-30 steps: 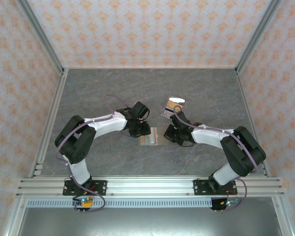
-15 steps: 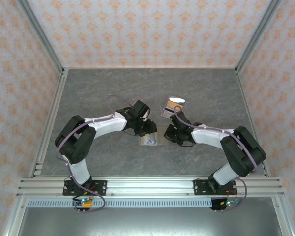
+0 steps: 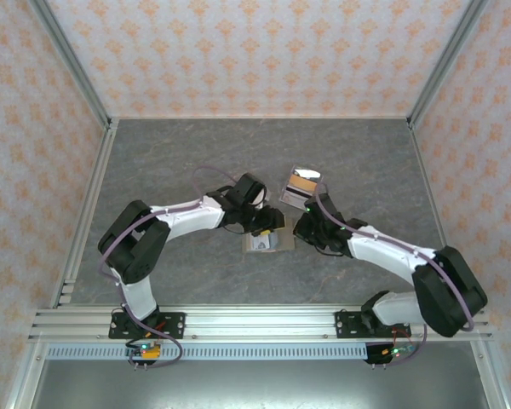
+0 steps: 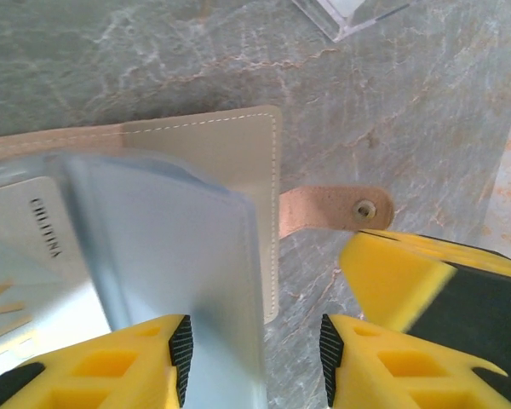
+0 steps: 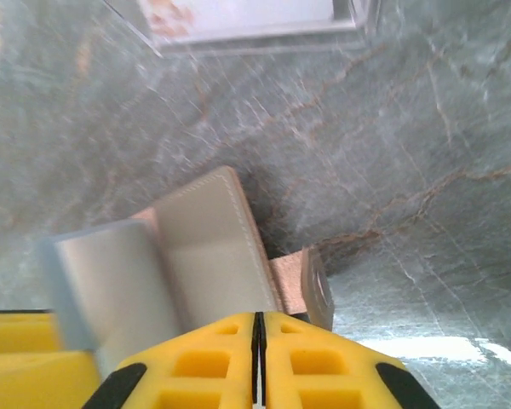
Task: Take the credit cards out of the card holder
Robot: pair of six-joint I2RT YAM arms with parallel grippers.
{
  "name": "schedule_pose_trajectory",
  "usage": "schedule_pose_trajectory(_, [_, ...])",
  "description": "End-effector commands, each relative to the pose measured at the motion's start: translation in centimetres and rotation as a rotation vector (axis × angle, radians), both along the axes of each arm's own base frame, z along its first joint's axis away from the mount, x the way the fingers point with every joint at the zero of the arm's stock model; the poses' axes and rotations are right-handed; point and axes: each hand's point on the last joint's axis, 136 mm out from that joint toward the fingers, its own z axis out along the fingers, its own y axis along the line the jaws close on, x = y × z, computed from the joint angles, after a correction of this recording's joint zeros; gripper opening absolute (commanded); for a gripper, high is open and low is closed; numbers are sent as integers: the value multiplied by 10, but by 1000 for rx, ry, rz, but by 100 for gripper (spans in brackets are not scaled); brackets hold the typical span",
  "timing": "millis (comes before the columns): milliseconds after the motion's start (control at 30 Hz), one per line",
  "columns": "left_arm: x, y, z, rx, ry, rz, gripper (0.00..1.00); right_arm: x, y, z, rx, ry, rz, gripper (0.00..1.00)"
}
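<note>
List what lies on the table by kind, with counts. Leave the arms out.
card holder: 1
credit card showing inside it: 1 (more may be hidden)
clear glossy piece: 1
cards in the clear piece: at least 2
Total: at least 5
</note>
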Motion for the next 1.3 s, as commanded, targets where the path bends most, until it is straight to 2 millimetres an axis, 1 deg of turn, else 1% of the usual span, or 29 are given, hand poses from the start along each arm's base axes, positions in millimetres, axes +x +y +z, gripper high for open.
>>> schedule_pose_trajectory(0, [5, -14, 7, -38, -12, -13, 47, -2, -16, 6, -56, -49, -26, 13])
schedule_pose_trajectory(33, [5, -15, 6, -35, -9, -14, 47, -2, -18, 10, -54, -61, -27, 13])
schedule_pose_trajectory(100, [5, -13, 4, -21, -9, -14, 48, -3, -19, 10, -63, -64, -23, 14])
schedule_pose_trajectory(133, [4, -13, 2, -13, -5, -15, 48, -3, -18, 17, -51, -83, -20, 15])
schedule_pose_trajectory(167, [3, -12, 0, -6, 0, -18, 48, -2, -18, 19, -47, -91, -17, 15])
schedule_pose_trajectory(267, [3, -3, -2, 32, -9, -12, 48, -2, -14, 23, -34, -94, 4, 16])
schedule_pose_trajectory(367, [6, 10, 2, 48, -24, 16, 48, -1, -5, 27, -9, -99, 40, 17])
schedule_pose_trajectory(433, [8, 24, 4, 75, -35, 44, 46, 0, 3, 33, 10, -104, 76, 18])
schedule_pose_trajectory(500, [10, 47, 0, 155, -49, 71, 45, 0, 13, 34, 14, -98, 112, 20])
schedule_pose_trajectory(567, [11, 72, -5, 250, -51, 96, 43, 1, 25, 37, 13, -95, 149, 23])
schedule_pose_trajectory(667, [9, 93, -10, 292, -40, 125, 42, 3, 45, 33, 1, -71, 201, 25])
schedule_pose_trajectory(733, [7, 101, -12, 305, -35, 140, 41, 5, 59, 28, 6, -46, 232, 27])
schedule_pose_trajectory(833, [6, 104, -14, 304, -30, 153, 39, 8, 77, 16, 27, 2, 267, 27])
schedule_pose_trajectory(900, [5, 101, -17, 284, -16, 155, 36, 12, 83, 7, 29, 29, 267, 28])
schedule_pose_trajectory(1000, [4, 92, -21, 242, 5, 153, 32, 13, 87, -7, 23, 68, 270, 27])
schedule_pose_trajectory(1067, [4, 87, -23, 225, 13, 147, 30, 13, 86, -15, 18, 86, 256, 24])
schedule_pose_trajectory(1133, [4, 82, -25, 220, 21, 136, 28, 13, 85, -20, 19, 88, 250, 22])
schedule_pose_trajectory(1267, [5, 77, -29, 214, 30, 127, 23, 12, 86, -22, 37, 92, 260, 21])
